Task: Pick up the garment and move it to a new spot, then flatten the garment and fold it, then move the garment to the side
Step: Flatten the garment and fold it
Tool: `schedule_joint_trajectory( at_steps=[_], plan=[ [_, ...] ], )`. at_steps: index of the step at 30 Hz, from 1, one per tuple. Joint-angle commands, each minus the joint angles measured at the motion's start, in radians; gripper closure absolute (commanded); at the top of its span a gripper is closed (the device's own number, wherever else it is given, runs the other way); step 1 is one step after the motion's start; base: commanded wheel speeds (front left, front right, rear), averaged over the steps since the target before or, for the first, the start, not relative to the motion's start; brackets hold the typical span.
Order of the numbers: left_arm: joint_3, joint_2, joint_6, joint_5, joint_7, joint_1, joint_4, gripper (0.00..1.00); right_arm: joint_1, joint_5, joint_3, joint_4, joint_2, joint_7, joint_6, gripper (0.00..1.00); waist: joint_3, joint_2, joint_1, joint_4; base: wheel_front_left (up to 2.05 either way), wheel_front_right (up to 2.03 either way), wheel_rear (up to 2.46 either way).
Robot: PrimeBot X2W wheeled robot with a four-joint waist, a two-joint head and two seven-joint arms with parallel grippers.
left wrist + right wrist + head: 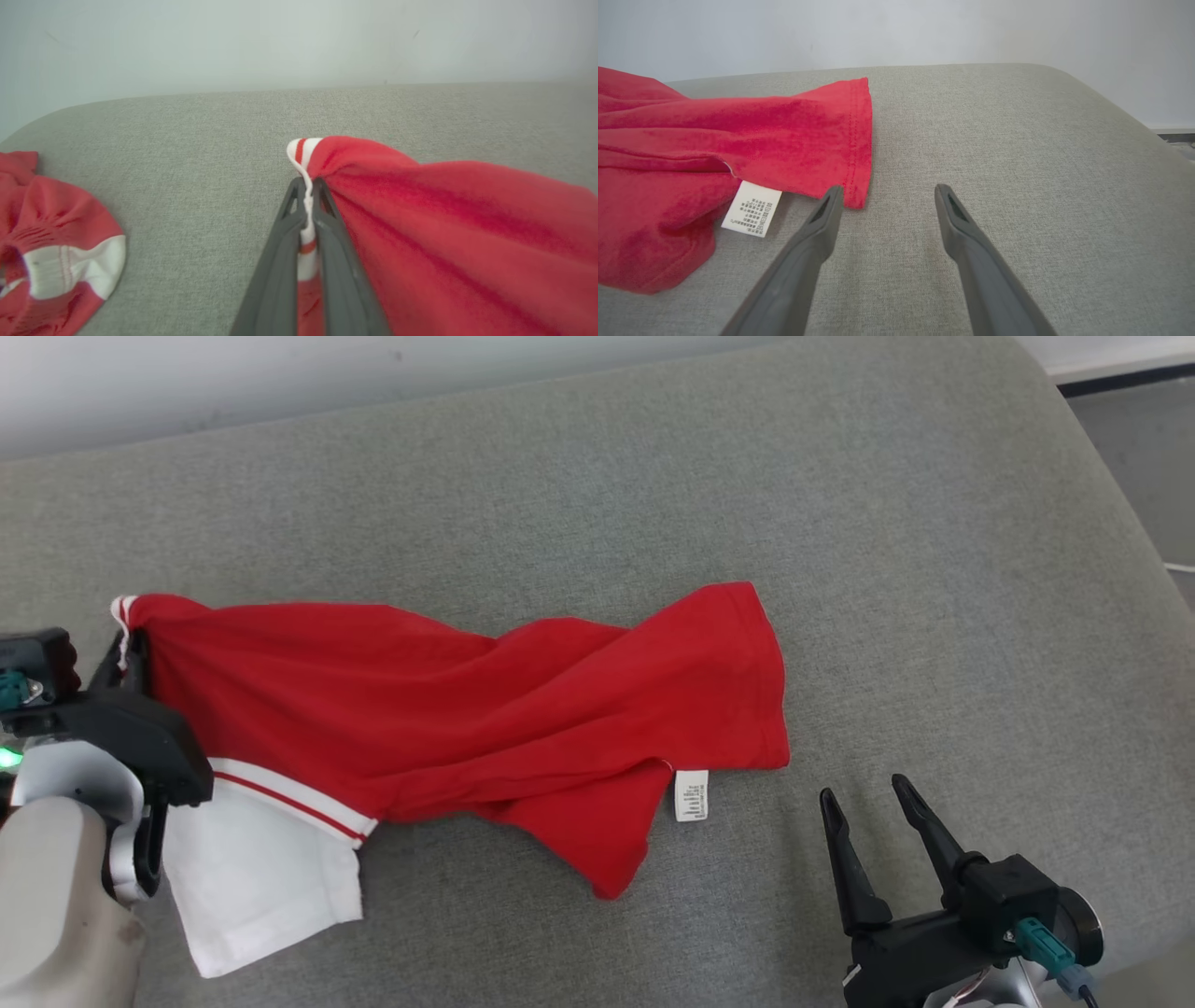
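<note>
A red garment with a white panel and red-striped trim lies twisted across the grey cushion. At the garment's far left corner my left gripper is shut on the white striped trim. In the left wrist view the fingers press together on that trim, and red cloth spreads away to the right. My right gripper stands open just off the garment's right hem. In the right wrist view it has bare cushion between its tips, and its left finger is beside the hem.
A white care label sticks out under the right hem. A bunched red and white cloth lies left of my left gripper; I cannot tell whether it belongs to the same garment. The cushion's rounded edge drops off at the right.
</note>
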Motion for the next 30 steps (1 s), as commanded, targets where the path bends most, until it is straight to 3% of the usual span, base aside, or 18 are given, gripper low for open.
schedule_joint_trajectory(
  at_steps=[1,2,3,4,10,19,25,30],
  plan=[
    [0.001,0.004,0.007,0.008,-0.011,-0.019,0.019,1.0,-0.006,-0.003,0.001,0.001,0.0,-0.003,-0.003,0.0,0.016,-0.0002,-0.0002,-0.016,0.0,0.0,0.0],
    [0.0,0.0,0.012,0.009,-0.018,-0.025,0.031,1.0,-0.008,-0.003,0.001,0.002,0.0,-0.003,-0.003,0.0,0.017,-0.0002,-0.0002,-0.015,0.0,0.0,0.0],
    [-0.003,-0.01,0.012,0.007,-0.021,-0.029,0.042,0.18,-0.008,-0.002,-0.002,0.003,0.0,-0.004,-0.003,0.0,0.016,-0.0002,-0.0002,-0.012,0.0,0.0,0.0],
    [-0.007,-0.018,0.011,0.005,-0.027,-0.03,0.05,0.0,-0.008,-0.002,-0.007,0.003,0.0,-0.005,-0.003,0.0,0.016,-0.0002,-0.0002,-0.008,0.0,0.0,0.0],
    [-0.009,-0.059,-0.004,-0.017,-0.114,0.024,0.058,0.0,0.002,0.002,-0.028,0.01,0.0,-0.008,-0.003,0.0,-0.025,-0.0002,-0.0002,0.035,0.0,0.0,0.0],
    [0.007,-0.115,-0.068,-0.071,-0.261,0.169,-0.037,0.0,0.024,-0.01,-0.053,0.028,-0.001,0.0,-0.003,0.0,-0.125,-0.0002,-0.0002,0.107,0.0,0.0,0.0],
    [0.035,-0.153,-0.09,-0.053,-0.288,0.344,-0.218,0.0,0.047,-0.021,-0.074,0.044,-0.002,0.015,-0.003,0.0,-0.195,-0.0002,-0.0002,0.154,0.0,0.0,0.0],
    [0.101,-0.205,-0.083,-0.023,-0.287,0.536,-0.4,0.0,0.059,-0.019,-0.087,0.063,-0.002,0.032,-0.003,0.0,-0.23,-0.0002,-0.0002,0.177,0.0,0.0,0.0]
  ],
)
